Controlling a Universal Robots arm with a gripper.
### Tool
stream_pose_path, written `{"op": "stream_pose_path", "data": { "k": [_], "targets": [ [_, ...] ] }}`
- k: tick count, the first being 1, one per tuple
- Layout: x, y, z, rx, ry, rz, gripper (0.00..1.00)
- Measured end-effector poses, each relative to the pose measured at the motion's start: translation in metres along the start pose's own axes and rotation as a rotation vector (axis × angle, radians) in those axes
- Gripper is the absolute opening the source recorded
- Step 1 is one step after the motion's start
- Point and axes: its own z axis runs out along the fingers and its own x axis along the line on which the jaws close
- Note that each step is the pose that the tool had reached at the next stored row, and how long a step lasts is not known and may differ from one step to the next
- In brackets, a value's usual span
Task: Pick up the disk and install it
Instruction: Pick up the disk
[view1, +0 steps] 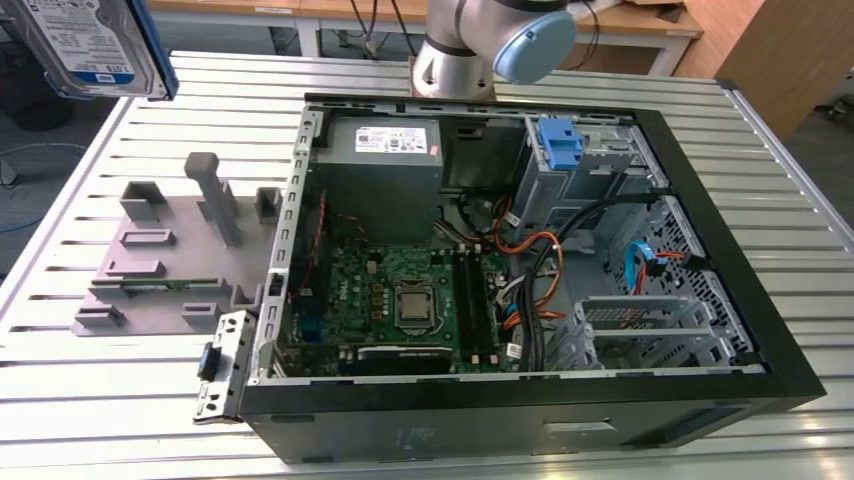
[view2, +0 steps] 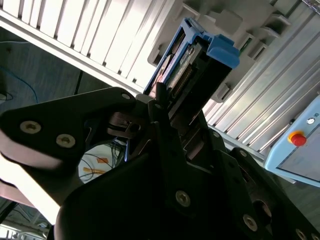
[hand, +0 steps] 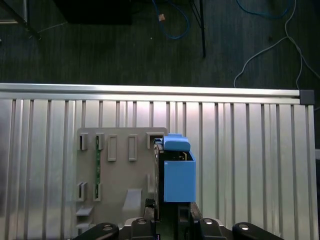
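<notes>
While the pincer (hand: 169, 212) clamps it, the disk (view1: 94, 40) hangs.

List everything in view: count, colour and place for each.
disk: one, silver in blue carrier, held in the air at the exterior view's left.
computer case: one, black, open, on the table.
table: one, silver, slatted, under the case.
power supply: one, grey, inside the case.
motherboard: one, green, inside the case.
bracket: one, blue, inside the case.
fixture: one, grey, on the table beside the case.
button: one, red, on a pale blue box.
arm: one, grey and pale blue, behind the case.
gripper: one, black, shut on the disk.
</notes>
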Motion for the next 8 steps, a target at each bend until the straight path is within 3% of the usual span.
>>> {"op": "stream_pose_path", "data": {
  "k": [8],
  "targets": [
    [-0.0001, -0.0117, -0.0005, 0.0001, 0.0000, 0.000, 0.35]
  ]
}}
